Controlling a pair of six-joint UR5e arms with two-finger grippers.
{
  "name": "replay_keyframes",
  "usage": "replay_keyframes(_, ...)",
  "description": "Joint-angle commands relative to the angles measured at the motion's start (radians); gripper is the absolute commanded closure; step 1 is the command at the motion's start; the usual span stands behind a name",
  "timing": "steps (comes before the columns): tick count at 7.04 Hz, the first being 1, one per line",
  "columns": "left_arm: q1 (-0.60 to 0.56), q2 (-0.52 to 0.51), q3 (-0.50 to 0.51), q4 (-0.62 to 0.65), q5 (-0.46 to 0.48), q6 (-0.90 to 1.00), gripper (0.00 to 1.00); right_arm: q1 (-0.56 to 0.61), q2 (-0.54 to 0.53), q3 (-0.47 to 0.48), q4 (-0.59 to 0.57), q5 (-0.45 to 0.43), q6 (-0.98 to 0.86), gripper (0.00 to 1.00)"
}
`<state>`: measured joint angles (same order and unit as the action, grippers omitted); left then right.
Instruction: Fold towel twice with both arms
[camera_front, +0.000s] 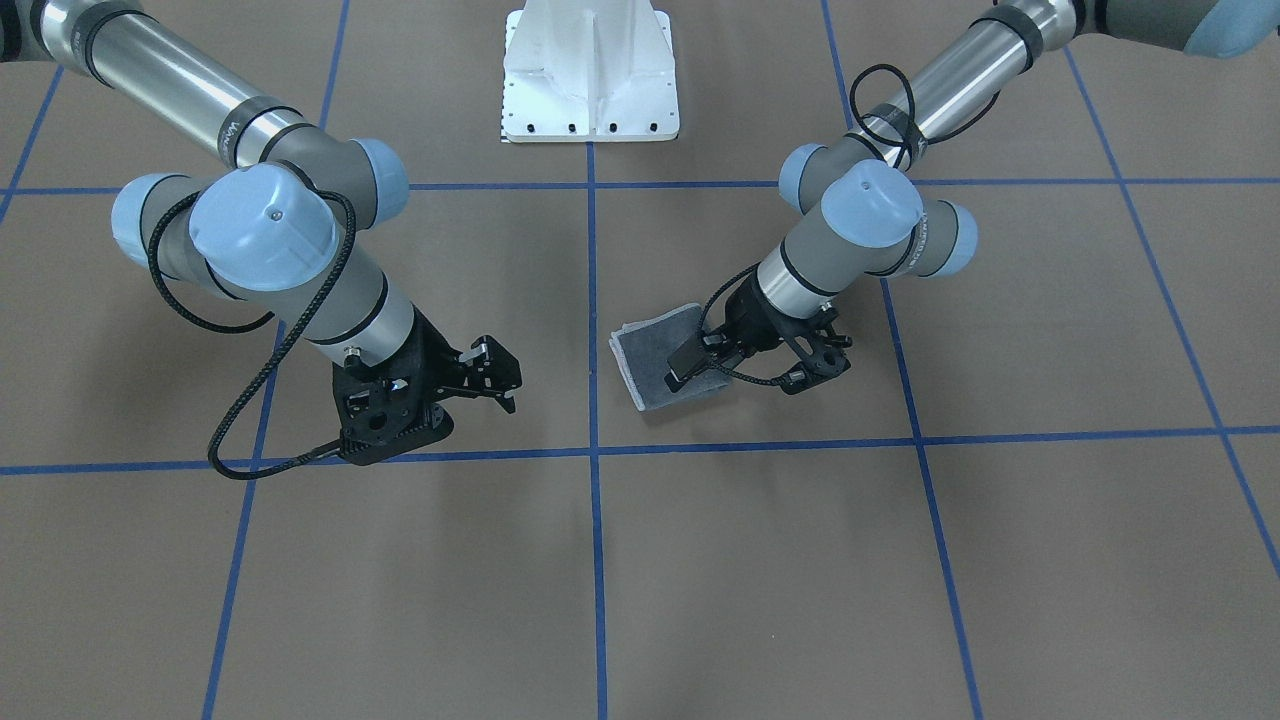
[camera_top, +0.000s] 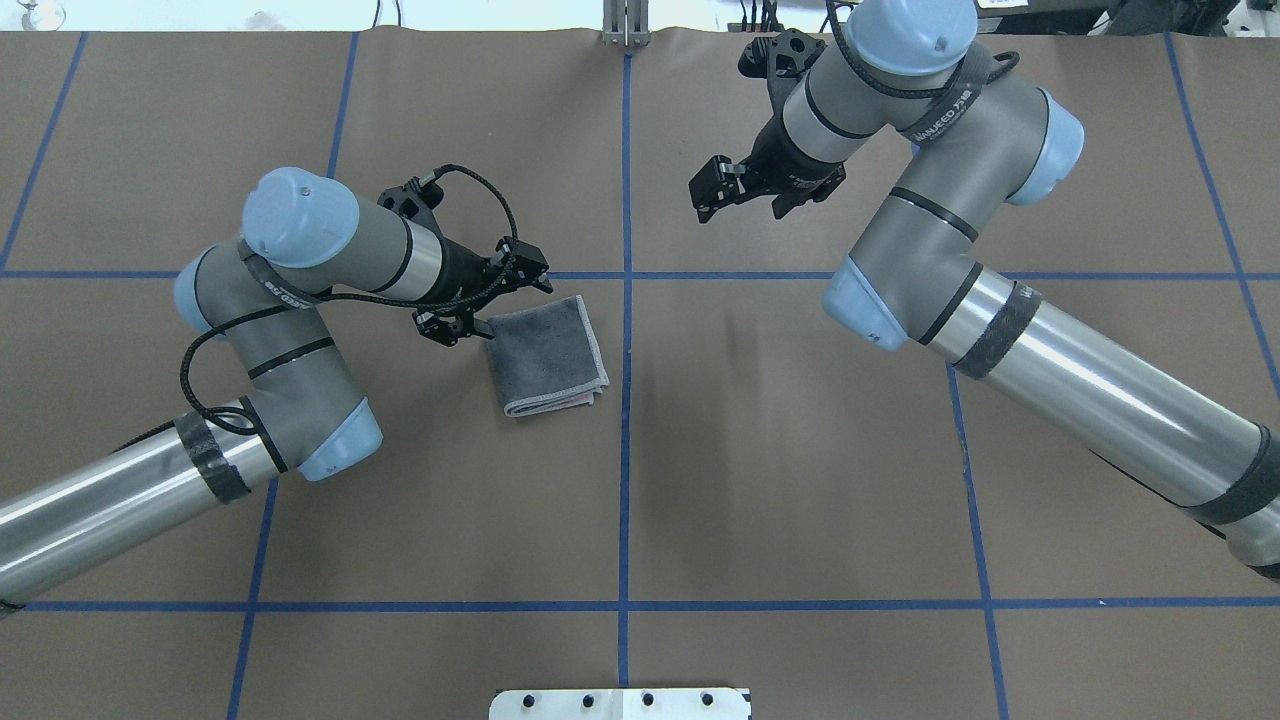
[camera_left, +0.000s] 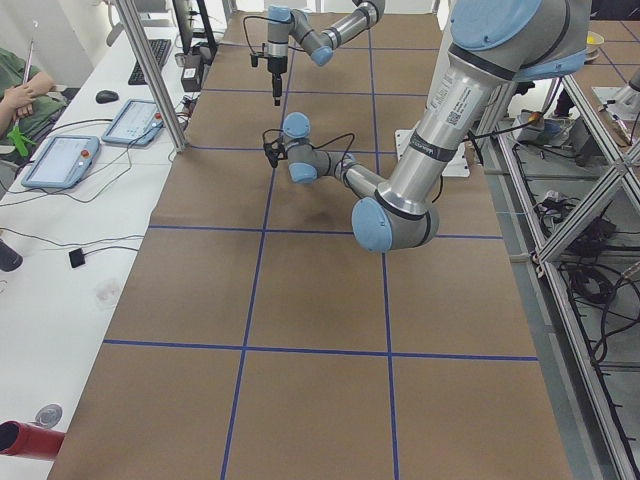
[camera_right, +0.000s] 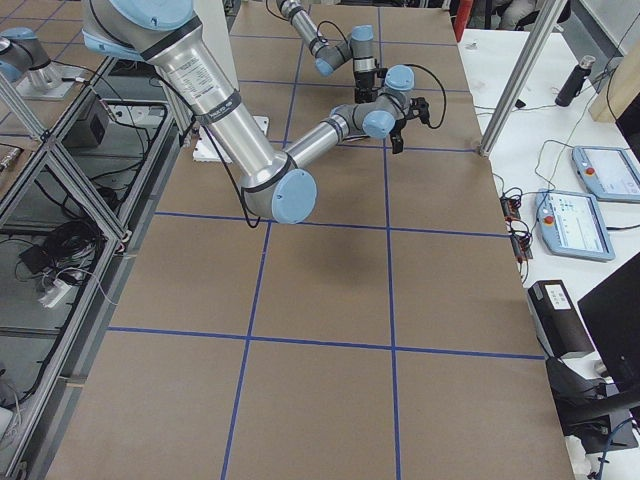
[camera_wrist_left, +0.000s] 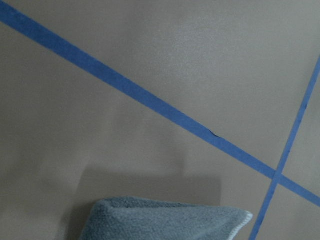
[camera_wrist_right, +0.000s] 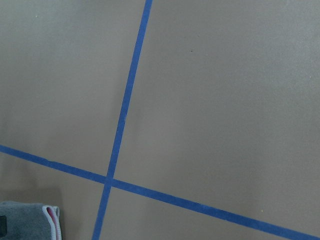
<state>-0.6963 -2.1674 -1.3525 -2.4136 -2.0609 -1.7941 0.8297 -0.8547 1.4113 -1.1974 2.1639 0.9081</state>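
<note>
The towel (camera_top: 547, 355) lies folded on the brown table just left of the centre line, dark grey face up, with a light grey edge and a little pink at its near corner. It also shows in the front view (camera_front: 655, 355), the left wrist view (camera_wrist_left: 165, 222) and the right wrist view (camera_wrist_right: 27, 220). My left gripper (camera_top: 488, 298) is open and straddles the towel's left far edge, and it is over that edge in the front view (camera_front: 755, 362). My right gripper (camera_top: 712, 192) is open, empty and raised, apart from the towel on the far right side; it also shows in the front view (camera_front: 495, 375).
Blue tape lines (camera_top: 626, 450) divide the table into squares. The white pedestal base (camera_front: 590, 75) stands at the robot's edge. In the left side view an operators' desk with tablets (camera_left: 60, 160) and a metal frame post (camera_left: 150, 70) border the table.
</note>
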Motion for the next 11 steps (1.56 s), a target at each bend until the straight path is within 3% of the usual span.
replay_keyframes(1,-0.171,0.001,-0.007,0.020,-0.140,0.039,0.00,0.072,-0.026,0.020,-0.042,0.061,0.000,0.00)
replay_keyframes(3,-0.302,0.076,-0.010,0.031,-0.165,0.280,0.00,0.162,-0.070,0.055,-0.204,0.047,-0.132,0.00)
replay_keyframes(6,-0.500,0.208,-0.011,0.154,-0.163,0.769,0.00,0.288,-0.177,0.150,-0.494,-0.022,-0.557,0.00)
replay_keyframes(9,-0.638,0.265,-0.031,0.523,-0.112,1.418,0.00,0.421,-0.196,0.173,-0.716,-0.050,-0.883,0.00)
replay_keyframes(11,-0.728,0.346,-0.062,0.606,-0.120,1.774,0.00,0.521,-0.320,0.262,-0.765,-0.006,-1.032,0.00)
